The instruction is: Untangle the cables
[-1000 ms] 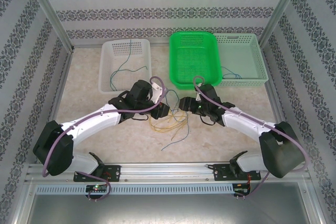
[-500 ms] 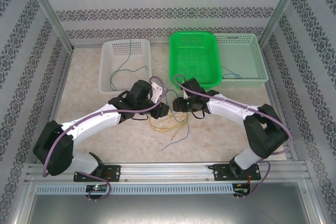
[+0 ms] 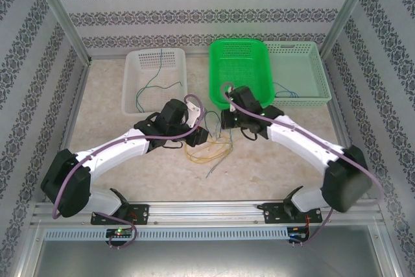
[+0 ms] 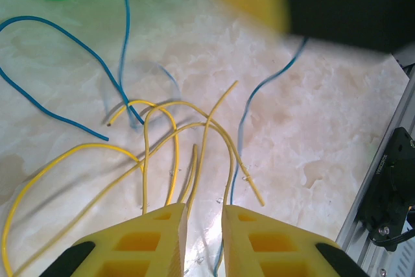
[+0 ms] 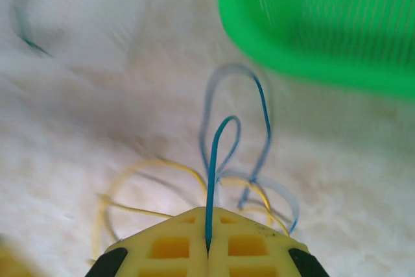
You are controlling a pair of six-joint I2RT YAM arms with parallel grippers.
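Right wrist view gives the clearest picture of the grip: the right gripper [image 5: 209,217] has its jaws pressed fully together on one blue cable [image 5: 211,173]. The cable rises straight out from between the fingertips, then curls into a small loop just ahead of them. Beyond that loop sits the green basket [image 5: 324,24], close to the tool's nose.

The yellow cables [image 4: 144,167] lie in loose overlapping arcs on the table [image 3: 117,128], directly in front of the left gripper [image 4: 204,217] and running in under its fingertips. Its jaws stand a narrow gap apart. I cannot tell whether any yellow strand is nipped further in.

From above, the two grippers face each other closely across the heap, with the tangle between and just below them.

These cables look very light, thin and limp, with only a little spring holding their curves. They should drag and snag on each other rather than slide free, so a pull on one strand will likely carry its neighbours along. They are smooth and fine, and could slip out of a loose pinch. The best hold appears to be near a free end or on a raised loop, well clear of any crossing, with the other tool pinning the rest.
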